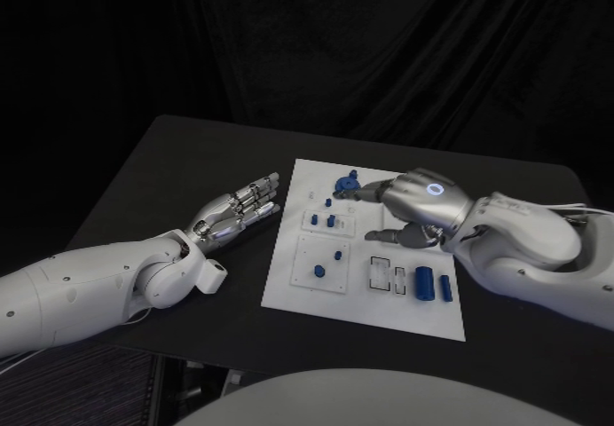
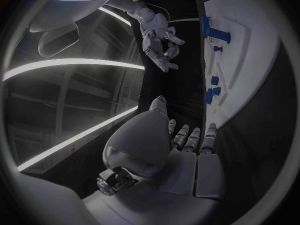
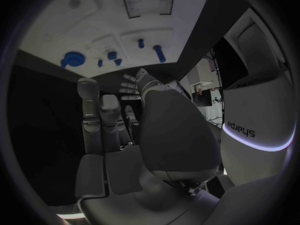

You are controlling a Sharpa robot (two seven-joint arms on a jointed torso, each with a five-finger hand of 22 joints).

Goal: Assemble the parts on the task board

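Nearest me over the black worktop (image 1: 153,169), my left hand (image 1: 237,211) hovers just beside the task board's (image 1: 288,293) left edge, palm up, fingers (image 2: 187,135) released and spread, holding nothing; I judge it parked there so the board stays reachable. On the board's near end, two loose blue cylinders (image 1: 434,285) lie side by side next to an outlined slot, probably waiting to be fitted. Mid-board, small blue pegs (image 1: 327,220) stand in their recessed plates. Above the board's right side hovers my right hand (image 1: 416,209), fingers apart and grasping nothing as far as I can see, likely poised over the work. Farthest, a larger round blue part (image 1: 347,185) sits near the board's far edge.
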